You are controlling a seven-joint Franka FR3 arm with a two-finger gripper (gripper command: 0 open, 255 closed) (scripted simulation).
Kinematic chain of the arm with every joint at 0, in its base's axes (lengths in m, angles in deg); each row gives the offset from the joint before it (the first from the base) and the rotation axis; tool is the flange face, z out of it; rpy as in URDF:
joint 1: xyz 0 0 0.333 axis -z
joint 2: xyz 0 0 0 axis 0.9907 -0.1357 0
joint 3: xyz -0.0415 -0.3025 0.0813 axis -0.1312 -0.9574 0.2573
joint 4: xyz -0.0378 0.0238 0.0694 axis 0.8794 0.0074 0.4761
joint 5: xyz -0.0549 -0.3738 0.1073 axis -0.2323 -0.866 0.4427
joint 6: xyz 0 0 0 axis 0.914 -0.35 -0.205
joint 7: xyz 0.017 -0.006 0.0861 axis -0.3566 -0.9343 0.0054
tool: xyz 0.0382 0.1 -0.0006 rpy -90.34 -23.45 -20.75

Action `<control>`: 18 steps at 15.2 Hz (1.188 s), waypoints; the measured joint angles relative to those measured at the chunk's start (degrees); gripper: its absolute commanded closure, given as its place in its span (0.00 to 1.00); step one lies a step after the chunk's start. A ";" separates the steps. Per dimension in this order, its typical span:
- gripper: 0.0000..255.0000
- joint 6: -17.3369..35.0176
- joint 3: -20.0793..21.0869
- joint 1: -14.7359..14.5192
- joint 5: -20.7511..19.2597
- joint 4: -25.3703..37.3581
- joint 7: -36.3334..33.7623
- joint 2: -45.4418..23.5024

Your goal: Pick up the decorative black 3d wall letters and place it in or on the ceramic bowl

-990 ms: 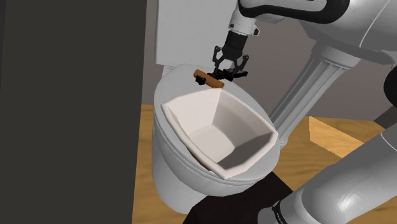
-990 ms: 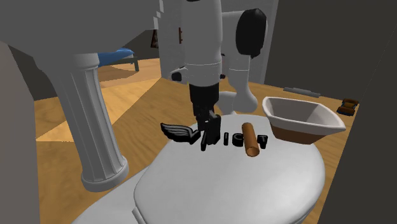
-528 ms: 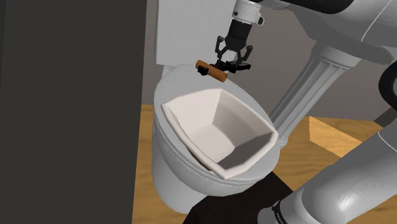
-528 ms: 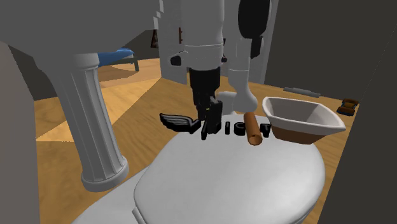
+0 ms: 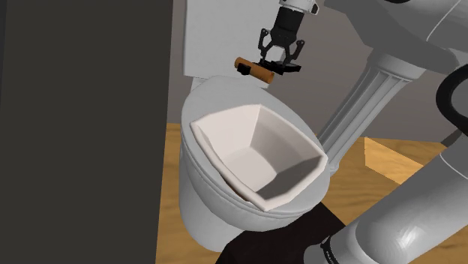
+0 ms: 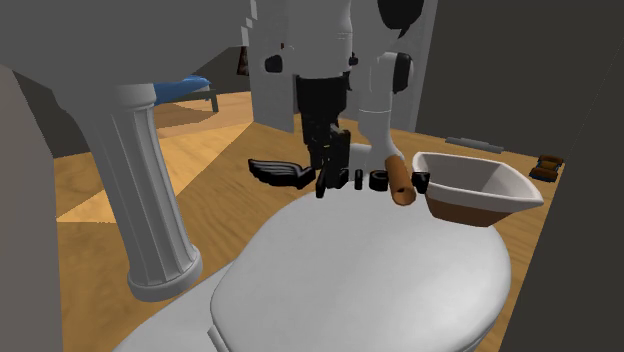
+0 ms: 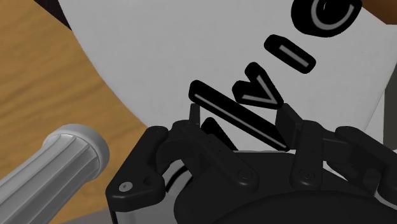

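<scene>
Letters: a row of glossy black 3D wall letters (image 6: 352,181) with a black wing shape at one end and a brown cylinder (image 6: 400,182) near the other. They hang in the air above the end of the toilet lid nearest the tank, not touching it. In the shoulder view they (image 5: 283,67) show in front of the white tank.
Pincer: the all-black two-finger gripper (image 6: 330,180) points down from the white arm. Its fingers are clamped on a slanted stroke of the letters (image 7: 254,95), close to the wing end.
Bowl: a white, squarish ceramic bowl (image 5: 225,127) with a brown lower band (image 6: 470,212). It sits on the lid's other end, apart from the letters.
Lid: a smooth white oval toilet lid (image 6: 380,270), shut, bearing the bowl.
Column: a grey fluted pedestal (image 6: 145,180) beside the toilet.
Floor: light wooden boards (image 6: 200,150) around the toilet and the column.
</scene>
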 measured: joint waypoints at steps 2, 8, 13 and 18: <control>1.00 -1.71 0.06 -0.07 -0.07 2.43 -0.15 -0.73; 1.00 -7.48 0.23 -0.29 -0.36 11.22 -0.59 -3.74; 1.00 -6.99 1.77 -1.95 0.69 4.16 -4.01 2.95; 1.00 -5.46 4.31 -4.18 2.49 -4.88 -8.97 10.76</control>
